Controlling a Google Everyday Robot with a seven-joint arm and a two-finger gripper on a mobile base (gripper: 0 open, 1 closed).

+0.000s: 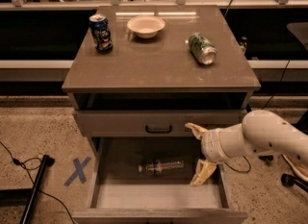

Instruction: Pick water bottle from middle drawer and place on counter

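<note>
The water bottle [161,166] lies on its side on the grey floor of the open middle drawer [159,195], cap toward the left. My gripper [199,152] is open and empty. It hangs over the drawer's right part, just right of the bottle and apart from it. One finger [195,130] is up by the drawer front above, the other [204,172] points down into the drawer. The counter [159,64] is the cabinet's glossy top.
On the counter stand a blue Pepsi can [101,33] and a pale bowl [146,26]; a green soda can [202,48] lies on its side. A closed drawer front with a black handle [159,129] sits above. Blue tape X [78,171] and a black pole [34,192] are on the floor at left.
</note>
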